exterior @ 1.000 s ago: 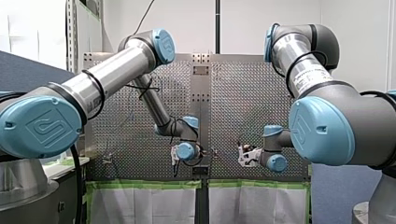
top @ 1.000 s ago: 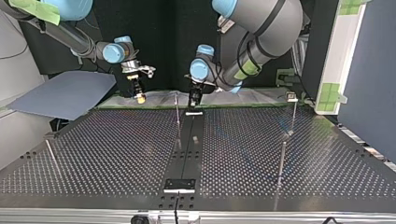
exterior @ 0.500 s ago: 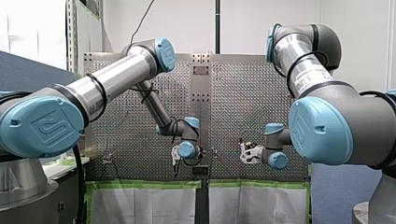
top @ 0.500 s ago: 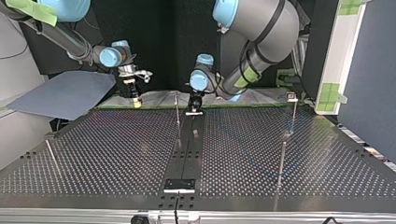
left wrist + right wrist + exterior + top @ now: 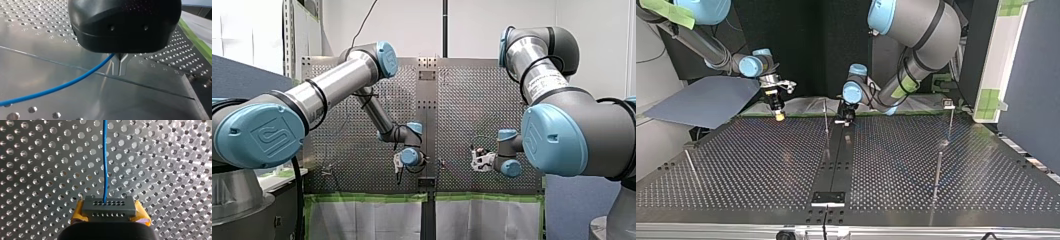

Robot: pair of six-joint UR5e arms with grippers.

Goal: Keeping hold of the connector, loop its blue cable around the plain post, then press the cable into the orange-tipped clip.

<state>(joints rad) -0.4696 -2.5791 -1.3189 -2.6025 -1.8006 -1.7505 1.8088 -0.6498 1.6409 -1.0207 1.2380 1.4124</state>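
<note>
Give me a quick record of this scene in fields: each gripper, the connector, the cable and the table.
right gripper: yellow pads shut on the connector
left gripper: black body, metal fingertips together, blue cable leaving the fork above them
cable path: runs from the connector's face straight ahead of the right gripper
surface: perforated table, under both grippers

The cable (image 5: 105, 157) is showing bright blue against the table (image 5: 175, 170), which is gleaming silver with an even grid of round holes. The connector (image 5: 109, 205) is showing dark grey with two rows of small holes. My right gripper (image 5: 111, 212) is showing yellow pads (image 5: 78, 213). My left gripper (image 5: 120, 71) is showing a black body and silver fingers (image 5: 123, 65). A green strip (image 5: 367, 197) is edging the table's near side.
</note>
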